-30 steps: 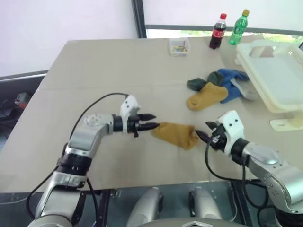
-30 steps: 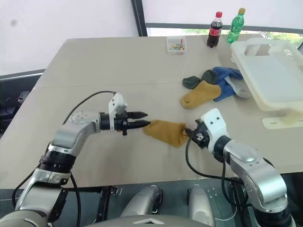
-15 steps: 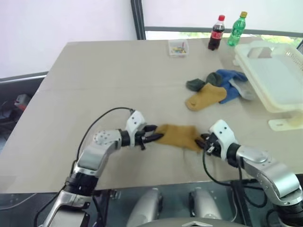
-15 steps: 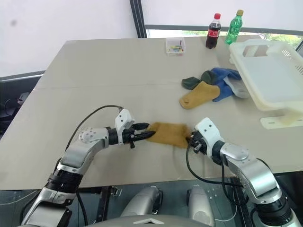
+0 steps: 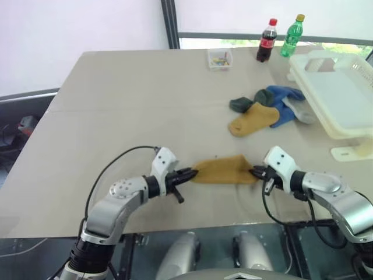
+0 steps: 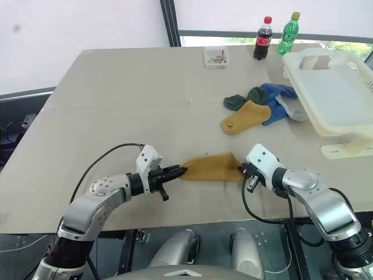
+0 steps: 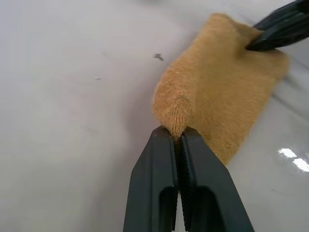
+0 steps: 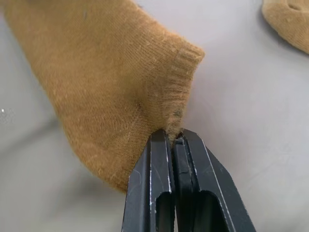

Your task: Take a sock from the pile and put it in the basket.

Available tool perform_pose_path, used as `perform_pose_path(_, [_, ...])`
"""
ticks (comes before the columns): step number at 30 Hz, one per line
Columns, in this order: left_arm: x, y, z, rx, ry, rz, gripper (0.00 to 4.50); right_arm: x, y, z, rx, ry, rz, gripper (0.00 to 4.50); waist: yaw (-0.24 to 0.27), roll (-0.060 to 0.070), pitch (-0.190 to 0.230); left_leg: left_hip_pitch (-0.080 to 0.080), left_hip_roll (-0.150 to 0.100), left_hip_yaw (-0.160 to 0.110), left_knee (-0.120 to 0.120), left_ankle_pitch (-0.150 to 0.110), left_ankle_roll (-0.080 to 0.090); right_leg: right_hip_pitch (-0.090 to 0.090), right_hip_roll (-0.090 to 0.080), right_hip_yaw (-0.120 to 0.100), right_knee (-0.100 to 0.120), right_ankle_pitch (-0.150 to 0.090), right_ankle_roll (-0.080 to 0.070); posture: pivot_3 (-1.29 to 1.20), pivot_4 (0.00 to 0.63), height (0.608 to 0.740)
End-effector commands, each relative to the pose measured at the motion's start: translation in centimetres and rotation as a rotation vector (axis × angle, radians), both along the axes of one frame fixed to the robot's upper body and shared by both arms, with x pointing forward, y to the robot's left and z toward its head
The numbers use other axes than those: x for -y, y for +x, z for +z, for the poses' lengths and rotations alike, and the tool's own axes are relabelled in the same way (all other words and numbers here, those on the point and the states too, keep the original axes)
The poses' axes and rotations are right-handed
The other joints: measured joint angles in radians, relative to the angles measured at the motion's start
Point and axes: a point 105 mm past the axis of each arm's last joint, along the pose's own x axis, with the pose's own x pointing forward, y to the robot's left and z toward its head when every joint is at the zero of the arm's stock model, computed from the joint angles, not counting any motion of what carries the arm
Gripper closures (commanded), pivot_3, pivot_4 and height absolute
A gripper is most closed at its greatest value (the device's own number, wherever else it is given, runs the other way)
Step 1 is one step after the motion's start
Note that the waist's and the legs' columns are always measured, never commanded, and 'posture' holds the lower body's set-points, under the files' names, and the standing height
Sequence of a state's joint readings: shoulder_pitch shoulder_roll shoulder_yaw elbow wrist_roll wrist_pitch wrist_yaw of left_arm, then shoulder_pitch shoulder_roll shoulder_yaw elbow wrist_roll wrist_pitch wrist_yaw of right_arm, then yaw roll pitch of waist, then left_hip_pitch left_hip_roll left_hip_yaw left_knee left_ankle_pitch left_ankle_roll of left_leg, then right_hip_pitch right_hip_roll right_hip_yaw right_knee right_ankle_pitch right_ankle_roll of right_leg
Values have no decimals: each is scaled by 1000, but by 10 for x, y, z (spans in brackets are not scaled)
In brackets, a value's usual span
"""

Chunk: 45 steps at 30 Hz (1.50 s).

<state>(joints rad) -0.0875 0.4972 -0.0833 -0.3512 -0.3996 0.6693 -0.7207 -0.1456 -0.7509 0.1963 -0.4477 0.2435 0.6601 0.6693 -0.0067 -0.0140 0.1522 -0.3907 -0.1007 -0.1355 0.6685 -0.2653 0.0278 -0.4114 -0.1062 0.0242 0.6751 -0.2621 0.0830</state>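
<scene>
I have a mustard-yellow knitted sock [image 5: 223,170] stretched flat on the beige counter [image 5: 134,105], long axis running left to right between the arms. Left gripper [image 5: 190,173] jaws pinch its toe end; right gripper [image 5: 255,172] jaws pinch the ribbed cuff. The cream slotted plastic basket [image 5: 341,96] lies far right, beyond the remaining pile [image 5: 269,106], so the right arm is nearer.
</scene>
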Motion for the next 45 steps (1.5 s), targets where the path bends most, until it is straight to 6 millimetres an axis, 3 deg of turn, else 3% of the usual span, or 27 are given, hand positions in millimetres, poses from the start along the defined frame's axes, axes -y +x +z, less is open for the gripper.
perform_pose_path(1, [-1, 1, 12, 44, -27, -1, 3036, 7, 5, 5, 46, -40, -2, 3070, 0, 0, 0, 0, 0, 0, 0, 0, 0, 0, 0, 0, 0, 0, 0, 0, 150, 740])
perform_pose_path(3, [-7, 4, 14, 67, -24, 21, 2087, 12, 9, 17, 80, -24, -28, 2107, 1, 0, 0, 0, 0, 0, 0, 0, 0, 0, 0, 0, -1, 0, 0, 0, 150, 740])
perform_pose_path(5, [-13, 7, 22, 108, -42, 11, 1209, 15, 14, 38, 117, 24, -48, 2021, 3, 0, 0, 0, 0, 0, 0, 0, 0, 0, 0, 0, -1, 0, 0, 0, 150, 740])
perform_pose_path(8, [-19, 9, 40, 168, -73, -45, 1209, 8, 28, 64, 184, 87, -55, 2021, -3, 1, 1, -1, 0, 0, 0, 0, 0, 0, 0, 0, -1, 0, 0, 0, 150, 740])
perform_pose_path(11, [-20, 10, 50, 194, -81, -77, 1209, 0, 41, 72, 203, 117, -63, 2021, -4, 0, 1, -1, 1, 0, 0, 0, 0, 0, 0, 0, -1, 0, 0, 0, 150, 740])
perform_pose_path(17, [-28, 14, 62, 242, -70, -70, 1209, -21, 97, 52, 211, 85, -113, 2021, -9, 0, 1, -2, 0, 0, -2, 0, 0, -1, 0, 0, -3, 0, 0, 0, 150, 740])
perform_pose_path(21, [-28, 14, 64, 257, -59, -54, 1209, -28, 117, 36, 207, 43, -111, 2021, -6, 1, 1, -5, 0, 0, -2, 0, 0, -4, 0, 0, -3, 0, 0, 0, 150, 740])
perform_pose_path(22, [-28, 14, 64, 261, -56, -48, 1143, -29, 119, 34, 202, 39, -110, 2414, -6, 1, 1, -6, 0, -1, -2, 0, 0, -5, 0, -1, -4, 0, 0, 0, 150, 740])
perform_pose_path(23, [-29, 14, 66, 266, -54, -36, 1143, -29, 121, 29, 190, 26, -113, 2532, -9, 1, 1, -6, 0, -1, -2, 0, 0, -5, 0, -1, -5, 0, 0, 0, 150, 740])
perform_pose_path(24, [-30, 13, 67, 270, -52, -25, 1143, -30, 122, 25, 179, 19, -109, 2767, -11, 1, 1, -6, 0, -1, -2, 0, 0, -5, 0, -1, -5, 0, 0, 0, 150, 740])
perform_pose_path(28, [-33, 13, 68, 275, -50, 13, 1143, -52, 117, 29, 125, 120, -60, 4478, -13, 1, 1, -5, 1, -1, -2, 0, -1, -5, 1, -1, -4, 0, 0, 0, 150, 740])
perform_pose_path(37, [-50, 15, 63, 260, -37, 74, 1143, -156, 89, 51, -37, 380, 25, 4478, -37, 2, 1, -5, 1, 0, -2, 0, -1, -7, 1, 2, -1, 0, 0, 0, 150, 740])
perform_pose_path(41, [-58, 19, 61, 252, -14, 114, 1143, -174, 89, 44, 57, 293, 28, 4478, -29, 2, 2, -5, 0, 0, -2, 0, -1, -7, 1, 1, -1, 0, 0, 0, 150, 740])
perform_pose_path(45, [-61, 26, 57, 232, 6, 170, 1143, -170, 82, 55, 48, 323, 79, 3029, -27, 2, 1, -5, -1, -1, -1, 0, -1, -7, 1, 1, -1, 0, 0, 0, 150, 740])
